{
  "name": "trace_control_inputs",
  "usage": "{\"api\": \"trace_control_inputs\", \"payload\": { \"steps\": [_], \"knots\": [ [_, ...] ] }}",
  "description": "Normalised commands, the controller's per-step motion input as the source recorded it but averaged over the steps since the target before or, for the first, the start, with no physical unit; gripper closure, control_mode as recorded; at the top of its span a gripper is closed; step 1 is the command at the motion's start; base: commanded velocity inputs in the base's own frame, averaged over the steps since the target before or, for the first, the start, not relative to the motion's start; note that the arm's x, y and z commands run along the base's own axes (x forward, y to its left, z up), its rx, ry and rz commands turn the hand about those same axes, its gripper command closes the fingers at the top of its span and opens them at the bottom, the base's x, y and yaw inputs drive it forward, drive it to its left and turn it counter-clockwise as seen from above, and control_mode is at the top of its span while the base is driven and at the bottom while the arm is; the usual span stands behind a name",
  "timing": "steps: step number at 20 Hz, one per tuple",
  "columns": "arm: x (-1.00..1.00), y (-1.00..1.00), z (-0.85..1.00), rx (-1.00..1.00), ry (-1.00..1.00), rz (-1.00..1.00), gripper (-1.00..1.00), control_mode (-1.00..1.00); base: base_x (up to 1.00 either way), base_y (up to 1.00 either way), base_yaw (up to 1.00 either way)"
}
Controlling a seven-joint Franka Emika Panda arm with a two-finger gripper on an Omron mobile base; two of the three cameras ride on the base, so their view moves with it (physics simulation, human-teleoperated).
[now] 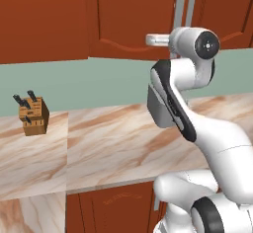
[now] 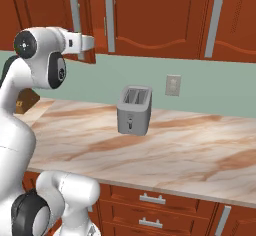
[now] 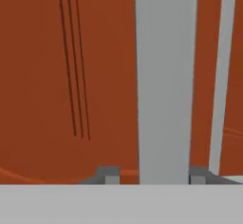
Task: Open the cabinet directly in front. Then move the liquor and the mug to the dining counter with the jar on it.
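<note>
Up close, the cabinet [image 3: 71, 76] has a grey bar handle [image 3: 166, 76] running vertically, with the gripper [image 3: 154, 175] straddling it: one dark fingertip [image 3: 109, 174] sits on the handle's left, the other on its right. Small gaps show between the tips and the bar, so the jaws bracket the handle without clearly pinching it; whether they touch it I cannot tell. A second, thinner handle [image 3: 220, 76] stands just to the right.

From the left base camera, the cabinet [image 1: 133, 15] hangs above the green backsplash, one door slightly ajar, with the arm [image 1: 197, 118] reaching up to the paired handles [image 1: 185, 7]. Below runs a marble counter [image 1: 108, 143] with a knife block [image 1: 33, 116] at its left.

From the right base camera, a grey toaster [image 2: 134, 110] stands on the counter [image 2: 175, 155], with a wall outlet [image 2: 173, 85] behind it and drawers [image 2: 150, 205] underneath.
</note>
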Motion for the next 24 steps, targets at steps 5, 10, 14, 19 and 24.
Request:
{"api": "trace_control_inputs", "payload": {
  "steps": [5, 10, 14, 19, 24],
  "knots": [
    [-0.80, 0.83, 0.29, -0.01, -0.08, -0.09, 1.00, -1.00, 0.00, 0.00, 0.00],
    [-0.78, 0.97, 0.33, -0.04, -0.07, -0.11, 1.00, -1.00, 0.00, 0.00, 0.00],
    [-0.77, 1.00, 0.31, -0.06, -0.05, -0.09, 1.00, -1.00, 0.00, 0.00, 0.00],
    [-0.75, 0.91, 0.23, -0.05, -0.08, -0.10, 1.00, -1.00, 0.00, 0.00, 0.00],
    [-0.20, 0.49, 0.11, -0.07, -0.04, -0.02, -1.00, -1.00, 0.00, 0.00, 0.00]
  ]
}}
